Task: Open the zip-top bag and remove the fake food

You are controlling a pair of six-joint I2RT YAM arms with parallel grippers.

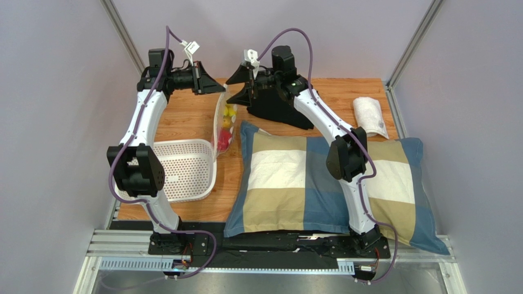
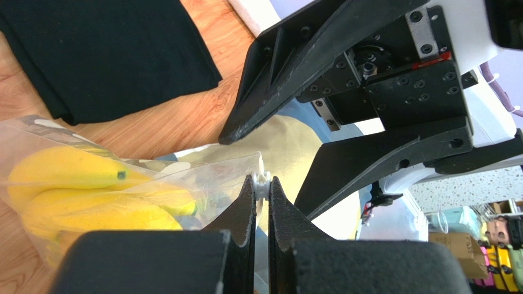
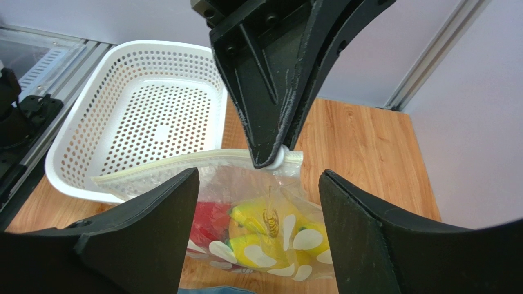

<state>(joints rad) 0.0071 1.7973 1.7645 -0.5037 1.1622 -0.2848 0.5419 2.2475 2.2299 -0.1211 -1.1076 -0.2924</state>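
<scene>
the zip-top bag, crinkly and slippery, sags under the light fake food (bananas, something red) over the surface between white basket and pillow. the left claw is clamped on its zip strip's end, and the right claw, spread wide, straddles the top. the stiffer strip looks the best hold, though the left claw crowds it.

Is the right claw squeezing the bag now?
No, the right gripper stands wide open near the zip-top bag; only the left gripper pinches it.
</scene>
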